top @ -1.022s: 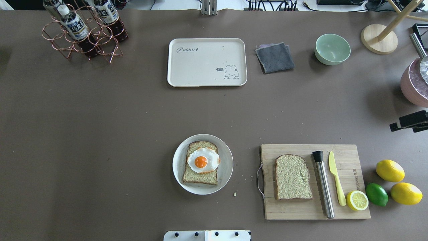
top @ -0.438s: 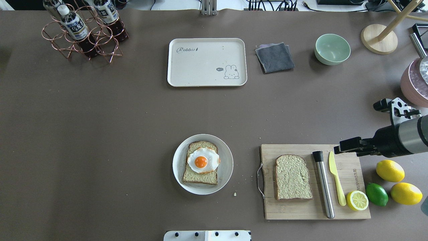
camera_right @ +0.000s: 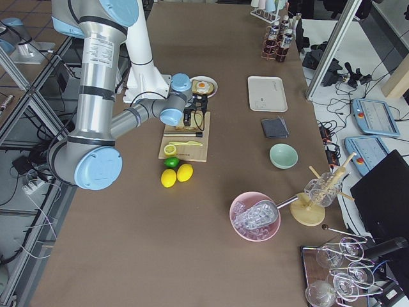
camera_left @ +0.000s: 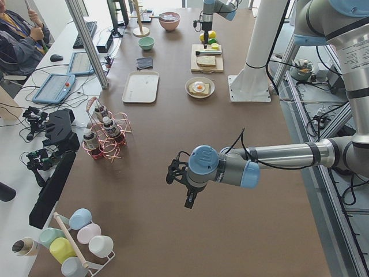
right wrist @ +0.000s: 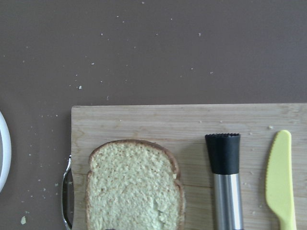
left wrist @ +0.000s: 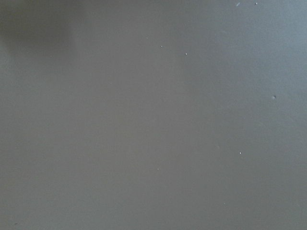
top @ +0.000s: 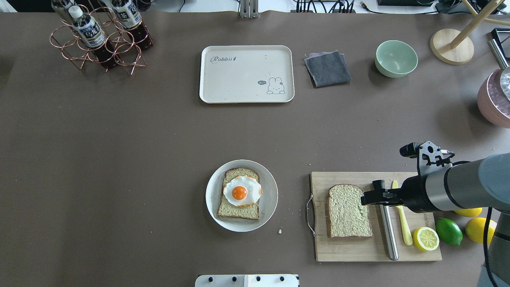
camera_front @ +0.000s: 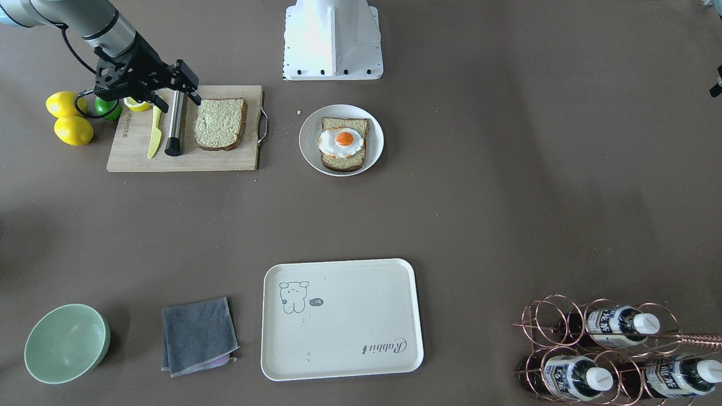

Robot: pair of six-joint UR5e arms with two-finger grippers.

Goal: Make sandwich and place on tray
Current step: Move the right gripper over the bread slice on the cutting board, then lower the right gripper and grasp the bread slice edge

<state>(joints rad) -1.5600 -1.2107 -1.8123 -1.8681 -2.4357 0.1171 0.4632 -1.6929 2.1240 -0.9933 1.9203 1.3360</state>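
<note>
On the dark brown table [top: 119, 159], near the robot, a rectangular wooden cutting board [top: 350, 249] lies right of a round white plate [top: 272, 199]. 1 pale square bread slice [top: 350, 211] lies on the board; another, topped by a white fried egg [top: 242, 191], sits on the plate. The right gripper [top: 372, 196] hovers just right of the board's slice, fingers apart, holding nothing. The left gripper [camera_left: 188, 199] hangs far left; whether its fingers are apart cannot be told. The cream-white rounded-rectangle tray [top: 239, 79] lies farther off, and beyond it a person [camera_left: 14, 34] sits.
</note>
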